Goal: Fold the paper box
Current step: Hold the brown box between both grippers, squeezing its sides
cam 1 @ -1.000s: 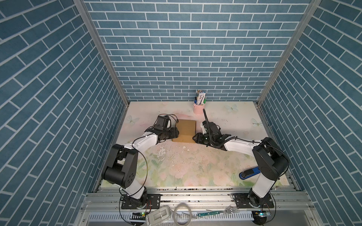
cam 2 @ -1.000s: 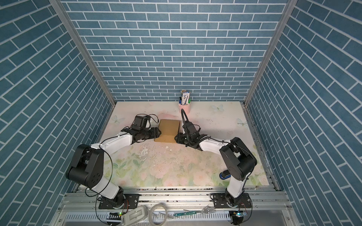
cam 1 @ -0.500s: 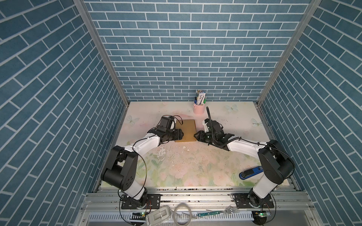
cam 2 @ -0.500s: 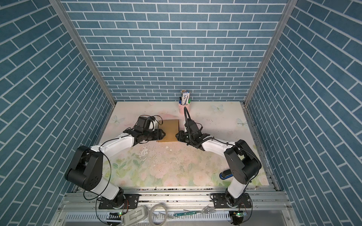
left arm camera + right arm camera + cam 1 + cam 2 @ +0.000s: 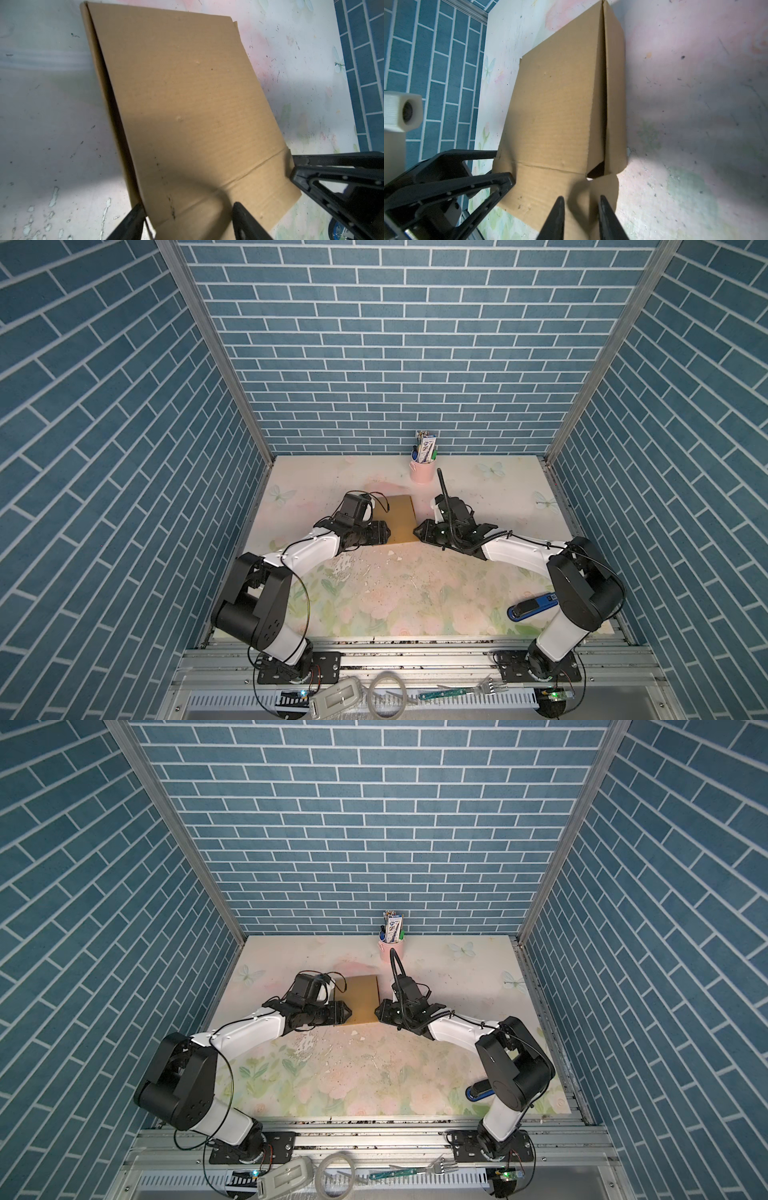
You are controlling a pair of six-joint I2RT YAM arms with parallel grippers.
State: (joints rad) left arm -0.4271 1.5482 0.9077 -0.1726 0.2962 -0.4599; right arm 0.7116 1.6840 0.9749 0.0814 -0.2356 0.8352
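Left claw point(image 5: 187, 205) — spread astride paper box point(image 5: 182, 93) | right claw point(image 5: 581, 197) — narrowly parted at flap point(image 5: 607, 182)

Bare tabletop point(image 5: 415, 597) before the paper box point(image 5: 400, 519); left fingers point(image 5: 384, 531) and right fingers point(image 5: 420, 531) at its sides; pink cup point(image 5: 422, 471) close behind.

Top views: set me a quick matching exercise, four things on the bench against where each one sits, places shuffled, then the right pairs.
Things
1. brown corrugated cardboard paper box
2. pink cup of pens
3. blue and black stapler-like tool
4. metal fork with a green handle

Places
A. on the metal rail in front of the table
B. middle of the table, between the two arms
C. close to the back wall
D. front right of the table, beside the right arm's base

Pairs: 1-B, 2-C, 3-D, 4-A
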